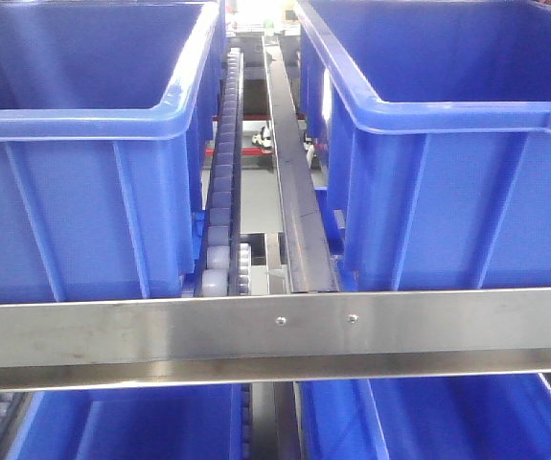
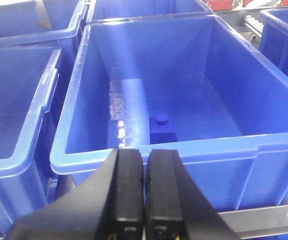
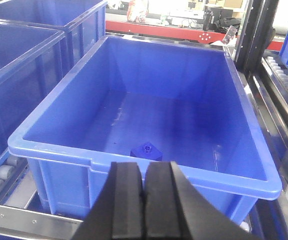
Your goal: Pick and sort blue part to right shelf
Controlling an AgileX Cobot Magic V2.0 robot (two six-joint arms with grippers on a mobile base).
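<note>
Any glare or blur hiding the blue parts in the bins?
Left wrist: glare streaks the bin floor beside the blue part, which stays readable. Right wrist: even light, part clear. Front view: soft, overexposed at top, no part visible.

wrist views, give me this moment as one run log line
left gripper: shut, empty, above bin rim | right gripper: shut, empty | blue part on bin floor | second blue part in other bin

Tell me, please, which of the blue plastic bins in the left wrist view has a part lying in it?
The large blue plastic bin straight ahead of the shut left gripper holds a small blue block with a round stud near its front wall; the neighbouring bins show no part.
</note>
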